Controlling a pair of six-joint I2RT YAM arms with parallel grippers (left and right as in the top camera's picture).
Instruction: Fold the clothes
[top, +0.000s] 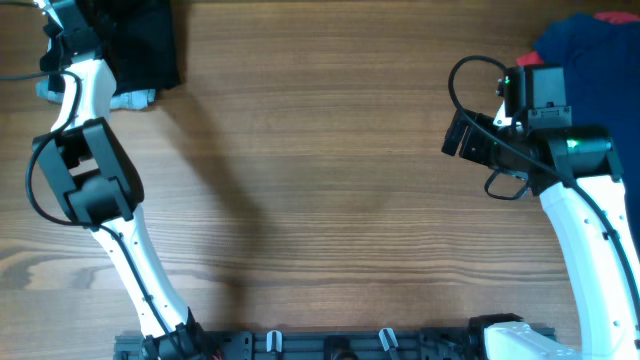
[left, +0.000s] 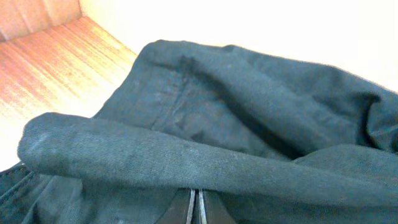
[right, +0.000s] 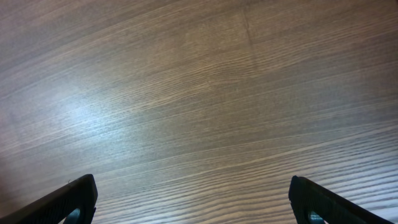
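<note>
Wood-grain worktop (top: 320, 200) runs beneath the right hand (right: 193, 190), which hangs right of the worktop's middle with fingers spread wide, holding nothing. At the worktop's far left corner the left hand (left: 194, 202) is closed, tips together against a fold of the black garment (left: 236, 124); whether cloth is pinched cannot be told. At the worktop's far right corner lie a dark blue garment (top: 590, 50) and a red one (top: 615, 16).
</note>
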